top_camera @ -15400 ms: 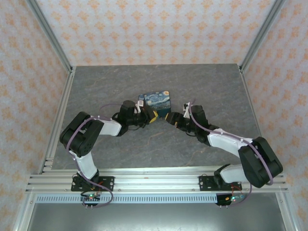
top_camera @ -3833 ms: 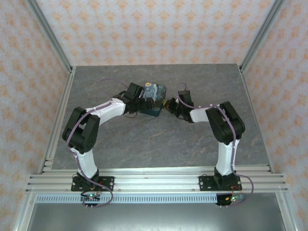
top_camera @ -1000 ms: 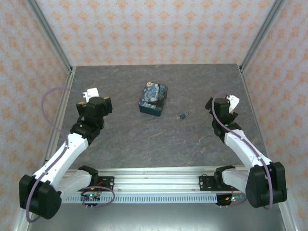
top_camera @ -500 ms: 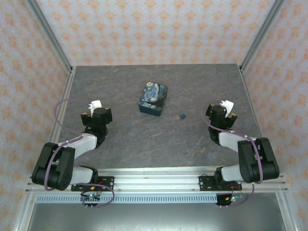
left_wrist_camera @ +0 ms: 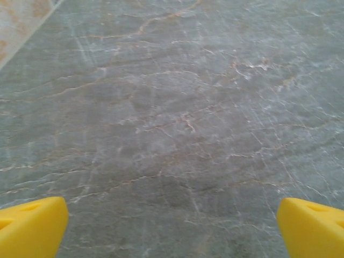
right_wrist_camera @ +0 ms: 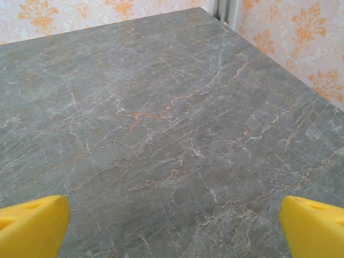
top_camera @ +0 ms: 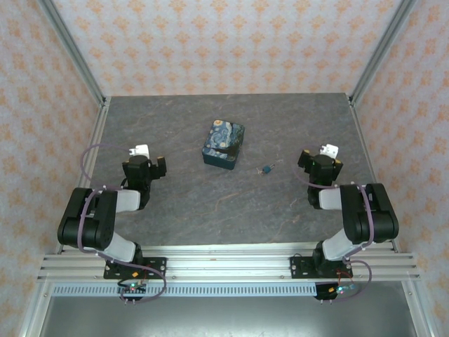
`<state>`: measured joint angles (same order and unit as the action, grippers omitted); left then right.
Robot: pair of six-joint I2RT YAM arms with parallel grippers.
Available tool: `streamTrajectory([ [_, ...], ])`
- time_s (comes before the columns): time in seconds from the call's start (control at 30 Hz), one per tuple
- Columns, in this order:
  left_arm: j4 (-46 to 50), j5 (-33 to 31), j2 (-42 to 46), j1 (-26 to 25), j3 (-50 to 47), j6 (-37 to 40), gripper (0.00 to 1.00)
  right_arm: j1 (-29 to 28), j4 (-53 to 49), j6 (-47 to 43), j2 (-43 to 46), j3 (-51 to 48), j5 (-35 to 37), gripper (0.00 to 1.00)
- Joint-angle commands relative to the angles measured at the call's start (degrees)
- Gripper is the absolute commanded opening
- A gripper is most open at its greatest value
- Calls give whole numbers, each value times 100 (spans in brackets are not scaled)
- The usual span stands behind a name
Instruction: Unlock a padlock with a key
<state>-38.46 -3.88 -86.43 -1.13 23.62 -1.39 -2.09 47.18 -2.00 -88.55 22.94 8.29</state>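
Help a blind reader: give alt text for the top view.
A tiny blue padlock lies on the grey table, just right of a patterned box. The left gripper and right gripper hover at either side, well clear of both.

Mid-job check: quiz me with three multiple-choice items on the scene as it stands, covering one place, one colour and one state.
1. Where does the padlock lie relative to the patterned box?
A. On its lid
B. On the table, apart from it, toward the right arm's side
C. Behind it, against the back wall

2. What colour are the fingertips in the wrist views?
A. Red
B. Yellow
C. Black

3. What state are the left gripper and right gripper in?
A. Both open, holding nothing
B. Left shut on the padlock
C. Right shut on the box

Answers:
1 B: the top view shows bare table between box and padlock.
2 B: yellow tips sit at both lower corners of each wrist view.
3 A: the tips stand wide apart with just table between them.
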Motion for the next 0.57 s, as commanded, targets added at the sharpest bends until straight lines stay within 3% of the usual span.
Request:
streamTrajectory([
  [0.0, -315, 212, 67, -25, 125, 192, 100, -5, 11, 44, 131, -36, -98, 99],
  [0.13, -335, 212, 60, -33, 117, 198, 100, -29, 67, 141, 136, -69, 172, 99],
  [0.33, -343, 218, 48, -28, 126, 192, 100, -13, -175, -81, 61, 105, -441, 99],
  [0.53, -372, 195, 48, -36, 109, 201, 100, -6, -96, -86, 107, 39, -452, 99],
])
